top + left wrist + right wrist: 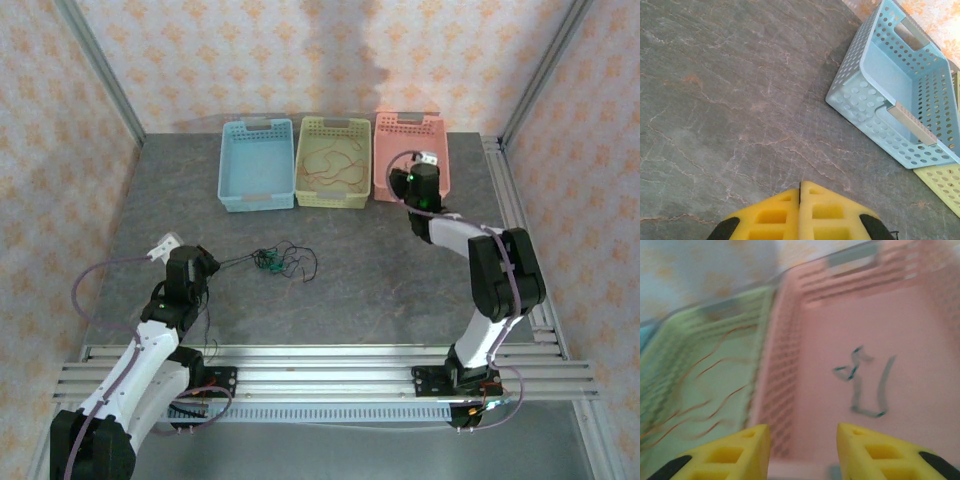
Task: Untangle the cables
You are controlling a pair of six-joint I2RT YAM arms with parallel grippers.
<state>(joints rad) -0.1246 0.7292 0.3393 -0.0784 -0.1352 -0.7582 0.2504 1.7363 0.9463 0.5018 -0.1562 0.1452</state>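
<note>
A small tangle of black and dark green cables (281, 261) lies on the grey table to the right of my left gripper (207, 266). A thin black strand runs from the tangle to its tip. In the left wrist view the left gripper (800, 186) has its yellow pads pressed together. My right gripper (418, 182) hovers over the pink basket (410, 123). In the right wrist view it (802, 434) is open with nothing between its fingers. A dark green cable (860, 385) lies loose on the pink basket's floor (920, 325). Orange-red cables (335, 162) (715, 354) lie in the yellow-green basket.
Three baskets stand in a row at the back: blue (257, 198) (875, 125), yellow-green (333, 203) (760, 305) and pink. An aluminium rail frame (320, 365) runs along the near edge and up the right side. Patterned walls close in the table.
</note>
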